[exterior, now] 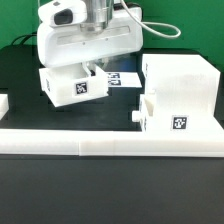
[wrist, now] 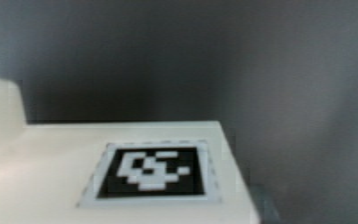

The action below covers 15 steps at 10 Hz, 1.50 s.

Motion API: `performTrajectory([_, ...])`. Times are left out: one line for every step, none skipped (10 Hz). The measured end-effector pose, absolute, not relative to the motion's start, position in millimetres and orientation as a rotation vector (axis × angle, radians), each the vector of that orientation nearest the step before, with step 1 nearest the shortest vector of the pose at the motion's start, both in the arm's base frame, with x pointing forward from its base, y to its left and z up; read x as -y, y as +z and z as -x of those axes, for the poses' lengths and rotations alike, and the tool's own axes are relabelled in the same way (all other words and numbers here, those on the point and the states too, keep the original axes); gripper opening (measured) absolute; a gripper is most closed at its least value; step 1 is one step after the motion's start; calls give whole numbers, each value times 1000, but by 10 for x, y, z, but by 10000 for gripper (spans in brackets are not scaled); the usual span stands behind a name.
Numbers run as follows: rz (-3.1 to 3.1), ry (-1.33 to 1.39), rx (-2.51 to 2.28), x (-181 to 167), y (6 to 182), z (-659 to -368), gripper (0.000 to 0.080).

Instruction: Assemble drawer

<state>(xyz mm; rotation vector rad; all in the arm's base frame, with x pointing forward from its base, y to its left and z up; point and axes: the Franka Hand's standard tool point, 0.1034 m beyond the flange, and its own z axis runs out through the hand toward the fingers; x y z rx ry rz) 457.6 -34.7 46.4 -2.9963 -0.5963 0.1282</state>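
A small white tray box (exterior: 68,86) with a square tag on its front is held up off the table in my gripper at the exterior view's left. My gripper (exterior: 88,72) hangs right over it, its fingers clamped on the box's right wall. A second tray box (exterior: 166,117) with a knob and a tag stands by the large white casing (exterior: 186,82) at the exterior view's right. The wrist view shows a white box face with a blurred tag (wrist: 153,170) close up against dark table; no fingers show there.
The long low white border rail (exterior: 110,141) runs along the front. The marker board (exterior: 122,78) lies flat behind the gripper, between the left tray box and the casing. The table is black.
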Motion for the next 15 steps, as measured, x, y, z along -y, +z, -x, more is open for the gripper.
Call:
performTrajectory([2990, 133, 623, 346, 454, -4559, 42])
performTrajectory([2960, 131, 736, 354, 440, -4545, 42])
performTrajectory([2885, 41, 1054, 450, 308, -4506, 42])
performTrajectory([2814, 53, 1216, 477, 241, -4455, 42])
performTrajectory([2746, 46, 1381, 469, 282, -4568, 42])
performTrajectory([2648, 69, 1569, 435, 346, -4680, 42])
performTrajectory([2616, 64, 1640, 400, 390, -4760, 42])
performTrajectory([2535, 66, 1758, 419, 370, -4735, 42])
performTrajectory([2482, 66, 1829, 430, 363, -4730, 42])
performTrajectory([2386, 64, 1951, 452, 358, -4726, 42])
performTrajectory([2266, 66, 2090, 497, 357, -4729, 42])
performTrajectory([2196, 76, 2177, 500, 402, -4802, 42])
performTrajectory([2188, 73, 2204, 499, 467, -4900, 42])
performTrajectory([2197, 61, 2208, 499, 503, -4949, 42])
performTrajectory([2195, 67, 2202, 503, 474, -4923, 42])
